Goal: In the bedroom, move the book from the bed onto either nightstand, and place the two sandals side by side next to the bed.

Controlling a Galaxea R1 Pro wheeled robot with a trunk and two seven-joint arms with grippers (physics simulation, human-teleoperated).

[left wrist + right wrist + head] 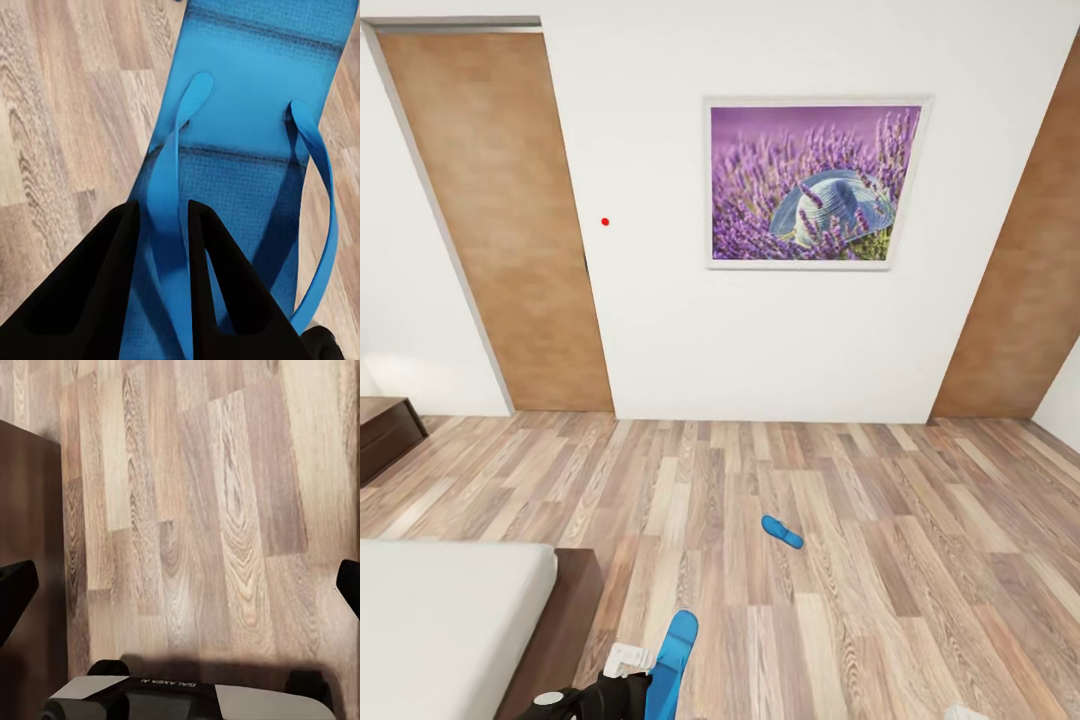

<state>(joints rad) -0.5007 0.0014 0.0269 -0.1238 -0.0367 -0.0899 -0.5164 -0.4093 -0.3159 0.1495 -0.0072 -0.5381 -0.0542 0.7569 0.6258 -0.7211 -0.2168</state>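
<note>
One bright blue sandal [676, 648] hangs well above the floor beside the bed's foot corner. My left gripper [632, 688] is shut on it. In the left wrist view the black fingers [101, 289] pinch one strap of this sandal [255, 97], with the gripper [163, 207] over its sole. The other sandal [782, 531] lies flat on the wood floor further out, mid-room. The bed [565, 610] shows its pale mattress and dark frame at the lower left. My right gripper [180, 585] is open wide over bare floor next to the dark frame [30, 540]. The book is out of view.
A low dark brown cabinet [385, 432] sits at the left edge, cut off, so I cannot tell whether it is the nightstand. Wooden doors [500, 230] flank a white wall with a lavender picture [815, 185]. My base [187, 699] shows under the right gripper.
</note>
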